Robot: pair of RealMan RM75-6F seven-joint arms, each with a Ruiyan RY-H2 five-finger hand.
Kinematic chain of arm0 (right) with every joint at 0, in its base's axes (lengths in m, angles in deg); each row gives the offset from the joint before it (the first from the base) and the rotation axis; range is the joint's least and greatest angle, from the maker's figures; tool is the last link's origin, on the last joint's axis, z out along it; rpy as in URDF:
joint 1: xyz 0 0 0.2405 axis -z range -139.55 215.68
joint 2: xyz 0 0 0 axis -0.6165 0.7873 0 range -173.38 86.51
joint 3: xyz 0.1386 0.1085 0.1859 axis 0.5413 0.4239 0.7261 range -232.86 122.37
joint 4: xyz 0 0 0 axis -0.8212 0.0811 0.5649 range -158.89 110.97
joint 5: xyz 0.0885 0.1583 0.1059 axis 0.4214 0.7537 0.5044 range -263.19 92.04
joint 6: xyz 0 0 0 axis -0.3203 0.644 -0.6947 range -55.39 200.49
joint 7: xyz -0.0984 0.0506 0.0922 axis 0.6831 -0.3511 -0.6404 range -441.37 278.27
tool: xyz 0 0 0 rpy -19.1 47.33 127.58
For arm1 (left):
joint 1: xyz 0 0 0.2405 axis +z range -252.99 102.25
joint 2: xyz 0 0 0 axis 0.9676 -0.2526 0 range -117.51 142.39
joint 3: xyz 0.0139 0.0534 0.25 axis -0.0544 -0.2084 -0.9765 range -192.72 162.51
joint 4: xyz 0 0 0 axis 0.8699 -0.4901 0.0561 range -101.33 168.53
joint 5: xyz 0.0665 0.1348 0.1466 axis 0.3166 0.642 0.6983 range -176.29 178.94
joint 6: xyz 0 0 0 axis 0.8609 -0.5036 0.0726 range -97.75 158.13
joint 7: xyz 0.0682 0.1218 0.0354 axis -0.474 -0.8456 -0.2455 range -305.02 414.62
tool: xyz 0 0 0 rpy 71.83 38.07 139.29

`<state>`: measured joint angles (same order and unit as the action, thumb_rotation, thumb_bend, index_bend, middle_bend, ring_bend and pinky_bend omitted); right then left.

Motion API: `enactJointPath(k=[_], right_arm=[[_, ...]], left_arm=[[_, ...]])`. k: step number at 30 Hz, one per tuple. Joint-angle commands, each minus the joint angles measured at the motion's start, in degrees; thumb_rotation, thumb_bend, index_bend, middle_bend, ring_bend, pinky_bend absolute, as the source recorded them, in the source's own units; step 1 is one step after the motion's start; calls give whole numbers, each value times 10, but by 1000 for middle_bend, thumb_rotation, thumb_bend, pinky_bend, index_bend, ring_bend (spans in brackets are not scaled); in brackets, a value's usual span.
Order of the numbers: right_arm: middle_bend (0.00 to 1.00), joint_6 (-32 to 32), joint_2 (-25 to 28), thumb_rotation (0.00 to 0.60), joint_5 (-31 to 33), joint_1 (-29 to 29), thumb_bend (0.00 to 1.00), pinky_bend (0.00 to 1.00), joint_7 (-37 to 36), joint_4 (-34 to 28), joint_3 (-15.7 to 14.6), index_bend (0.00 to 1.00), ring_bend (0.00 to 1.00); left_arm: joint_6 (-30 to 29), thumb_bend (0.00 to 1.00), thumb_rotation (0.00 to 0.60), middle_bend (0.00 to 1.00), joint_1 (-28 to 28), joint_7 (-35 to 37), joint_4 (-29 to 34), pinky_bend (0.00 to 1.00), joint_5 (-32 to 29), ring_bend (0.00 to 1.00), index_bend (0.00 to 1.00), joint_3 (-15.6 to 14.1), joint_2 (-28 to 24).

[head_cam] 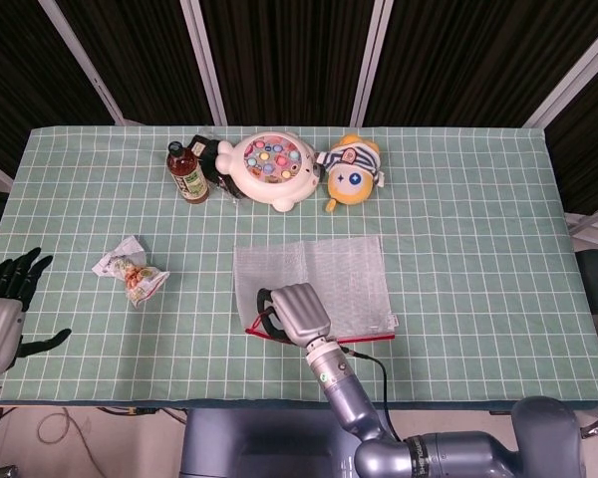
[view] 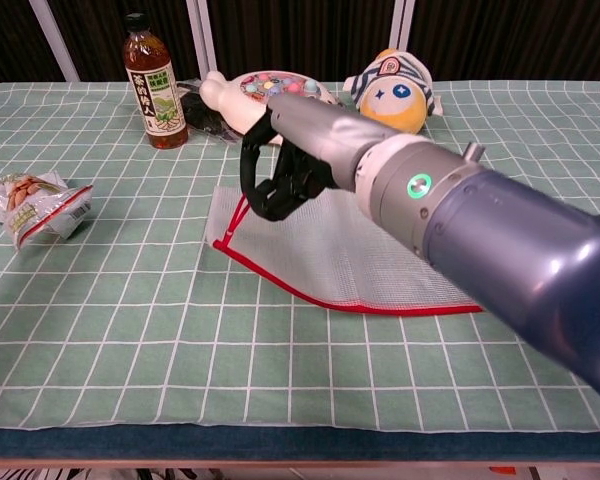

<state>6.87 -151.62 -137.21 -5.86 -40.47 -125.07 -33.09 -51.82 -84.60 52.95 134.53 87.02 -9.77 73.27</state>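
Your right hand (view: pixel 285 165) has the red cord loop at the corner of the mesh zip pouch (view: pixel 370 255) held in curled fingers and raised off the bench (view: pixel 130 330), so that end peels up while the far end lies flat. Your left hand (head_cam: pixel 10 299) sits at the bench's left edge, fingers spread, holding nothing, near the snack packet (head_cam: pixel 130 271).

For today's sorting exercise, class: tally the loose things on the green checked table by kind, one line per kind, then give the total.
Drink bottles: 1, the brown tea bottle
Toys: 2, the fishing game toy and the plush doll
Snack packets: 1, the crumpled snack packet
Pouches: 1, the mesh zip pouch, its cord loop held up by the right hand
Black objects behind the bottle: 1, kind unclear
Total: 6
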Motion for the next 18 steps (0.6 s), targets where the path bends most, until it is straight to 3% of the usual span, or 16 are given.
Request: enactJointPath(k=[1,6,8,18], right_arm=[[1000,-1,18,600,13,-13,600,976,8,-17,21,608,1000],[1000,1,40,600,31,-33,599,977,17,-36,50,610,1000],[1000,3,51,600,45,-49,599,977,24,-45,71,611,1000],[1000,-11,70,600,84,-82,600,977,28,-61,79,611,1000]], left_arm=[[17,104,600,0,-26,-21,29,0,-3,0,104,22,-11],[57,143,600,0,-73,-44,64,0,-22,0,193,59,-23],[121,143,600,0,-131,-48,78,0,-32,0,207,90,-36],[250,146,600,28,-234,-49,77,0,-93,0,348,124,-48]])
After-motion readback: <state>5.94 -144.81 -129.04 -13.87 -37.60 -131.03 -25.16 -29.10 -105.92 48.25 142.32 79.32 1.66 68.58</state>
